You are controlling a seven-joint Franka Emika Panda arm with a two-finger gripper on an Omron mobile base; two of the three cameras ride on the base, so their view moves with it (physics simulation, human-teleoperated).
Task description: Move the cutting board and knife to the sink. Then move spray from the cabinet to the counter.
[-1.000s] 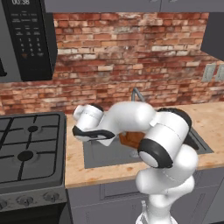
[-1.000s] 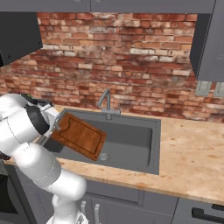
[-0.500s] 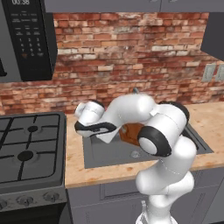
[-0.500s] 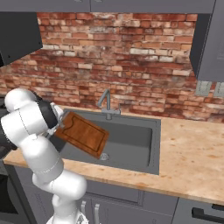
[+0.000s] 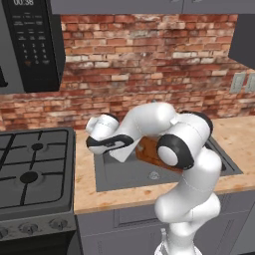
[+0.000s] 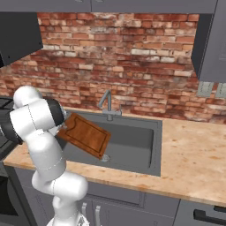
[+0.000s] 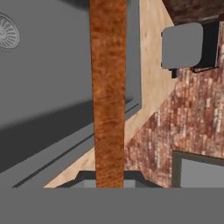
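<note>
Pinching the cutting board [image 6: 85, 135] by one end, the jaws hold it tilted — its long axis running straight out from them, over the sink [image 6: 137, 145] basin below.

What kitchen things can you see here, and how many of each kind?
Cutting board: 1
Sink: 1
Faucet: 1
Gas stove: 1
Microwave: 1
Wall outlets: 2
Total: 7

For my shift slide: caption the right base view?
Arm holds the cutting board tilted over the sink, beside the faucet.
</note>
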